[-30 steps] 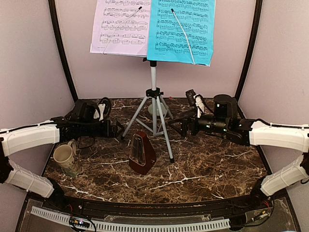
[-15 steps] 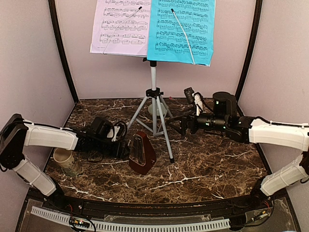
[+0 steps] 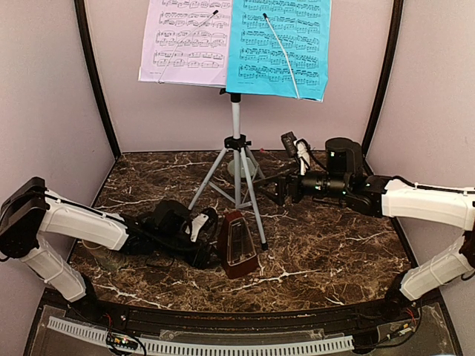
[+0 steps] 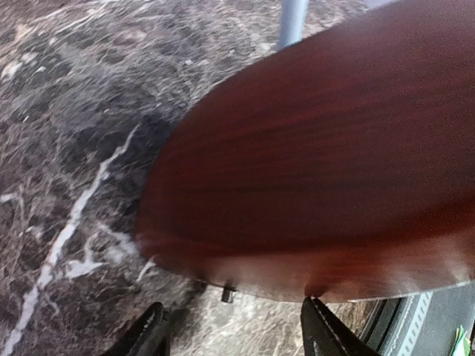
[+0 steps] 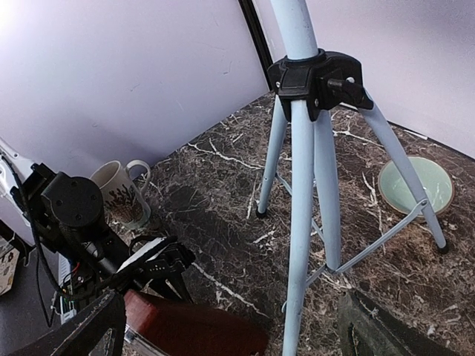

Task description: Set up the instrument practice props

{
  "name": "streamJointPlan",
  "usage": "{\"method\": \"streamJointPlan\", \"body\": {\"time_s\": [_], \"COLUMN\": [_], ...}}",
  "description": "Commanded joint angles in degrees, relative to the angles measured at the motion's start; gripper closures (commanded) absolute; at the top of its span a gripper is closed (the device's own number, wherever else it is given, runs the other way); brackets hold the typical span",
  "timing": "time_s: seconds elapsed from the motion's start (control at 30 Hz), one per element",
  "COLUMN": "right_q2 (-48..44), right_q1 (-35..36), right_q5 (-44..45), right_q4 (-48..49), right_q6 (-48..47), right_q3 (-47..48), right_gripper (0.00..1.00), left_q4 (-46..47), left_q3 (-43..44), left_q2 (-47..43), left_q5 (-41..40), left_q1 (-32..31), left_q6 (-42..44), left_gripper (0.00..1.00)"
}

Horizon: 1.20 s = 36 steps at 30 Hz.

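Your cream mug [image 5: 120,194] stands upright by the left edge of the table [image 3: 334,252], handle to the right; what is inside it does not show. The pale-green bowl [image 5: 415,185] sits toward the back edge among the feet of the music stand [image 3: 236,126], its glazed inside facing up.

Your left gripper [image 4: 234,330] lies low near the front edge with its fingers [image 4: 152,334] apart, their tips right at the lower edge of the metronome [image 3: 237,251]. Marble shows in the gap between them, and you cannot tell whether they pinch the wood. The metronome stands near the middle of the front edge, just left of the stand's front right foot.

Your right gripper [image 5: 230,311] hovers right of the stand with its fingers spread wide, holding and touching nothing.

The lilac sheet [image 3: 185,41] lies left and the bright-blue sheet [image 3: 282,44] right on the stand's tray. Both carry printed staves, with no words legible. The mug bears a dark print, too small to read.
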Motion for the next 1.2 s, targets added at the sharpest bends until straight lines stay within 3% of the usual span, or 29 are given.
{"method": "streamJointPlan", "body": {"time_s": [0.0, 0.17, 0.3, 0.7, 1.0, 1.17], "right_q2": [0.5, 1.5, 2.9, 10.6, 17.6, 20.0], "right_q1": [-0.4, 0.9, 4.3, 22.3, 26.0, 26.8], "right_q5": [-1.1, 2.6, 8.6, 40.3, 46.8, 46.8], "right_q4": [0.0, -2.6, -5.6, -19.9, -26.2, -25.9], "right_q6": [1.3, 3.8, 5.3, 22.6, 29.7, 30.6], "right_q3": [1.7, 3.8, 6.1, 14.0, 19.5, 19.8], "right_gripper": [0.0, 0.0, 0.0, 0.0, 0.0, 0.08], "left_q4": [6.7, 16.6, 19.8, 20.9, 19.6, 19.1], "left_q3": [-3.4, -13.4, -17.2, -18.6, -19.2, -19.7], "left_q2": [-3.1, -12.6, -14.7, -15.2, -17.1, -17.7], "left_q5": [1.4, -2.8, -6.0, -13.3, -14.5, -14.9], "left_q1": [-0.3, 0.4, 0.6, 0.9, 0.9, 0.9], "left_q6": [1.8, 3.1, 3.7, -0.1, 1.0, 2.9], "left_gripper": [0.37, 0.37, 0.38, 0.37, 0.35, 0.35]}}
